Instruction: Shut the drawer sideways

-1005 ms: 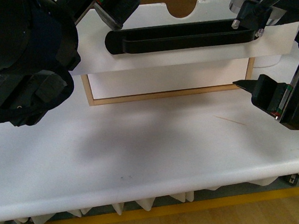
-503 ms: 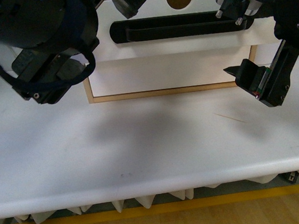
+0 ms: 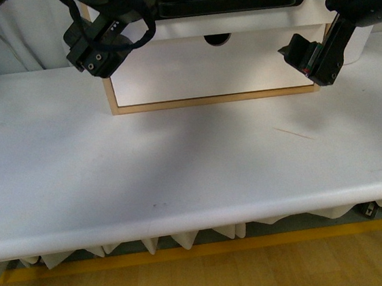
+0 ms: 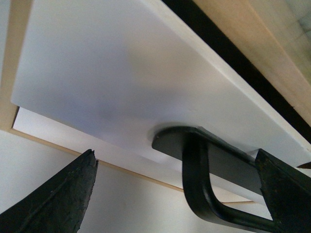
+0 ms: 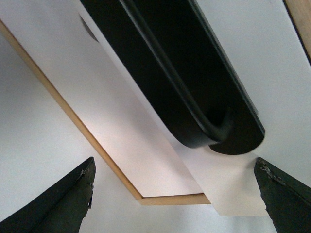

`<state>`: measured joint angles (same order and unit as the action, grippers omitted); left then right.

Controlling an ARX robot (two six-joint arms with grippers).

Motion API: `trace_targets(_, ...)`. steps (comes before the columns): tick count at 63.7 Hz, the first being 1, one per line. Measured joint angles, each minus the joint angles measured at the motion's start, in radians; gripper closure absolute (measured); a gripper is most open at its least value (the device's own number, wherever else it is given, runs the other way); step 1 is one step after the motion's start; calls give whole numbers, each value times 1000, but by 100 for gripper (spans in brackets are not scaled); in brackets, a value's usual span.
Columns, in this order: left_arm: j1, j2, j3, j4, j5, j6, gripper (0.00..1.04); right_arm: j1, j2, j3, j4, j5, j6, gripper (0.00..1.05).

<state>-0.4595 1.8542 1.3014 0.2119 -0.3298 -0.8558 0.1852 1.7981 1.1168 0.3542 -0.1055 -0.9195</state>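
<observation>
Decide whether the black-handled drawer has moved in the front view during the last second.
Yes. The drawer has moved up the picture, farther above the bottom edge of the wooden frame.

A white worktop (image 3: 181, 178) is seen spanning the front view. A thin brownish streak (image 3: 294, 133) is marked on its right part, and small dark specks (image 3: 158, 205) nearer its front edge. At the back, a plain white panel (image 3: 191, 75) is bordered by a light wooden frame (image 3: 214, 100). Below the worktop, a yellow stripe (image 3: 189, 252) is laid along a wooden floor (image 3: 192, 283).
</observation>
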Motion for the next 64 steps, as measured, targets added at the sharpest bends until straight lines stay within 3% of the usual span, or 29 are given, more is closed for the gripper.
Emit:
trace_targets(47,29,70,93,-27,30,6,6,-13,76,100,-29,22,30,9)
trace_targets(64,53,-40,-79,27,1,17,6,-12,-3,16,-13,2,60,9)
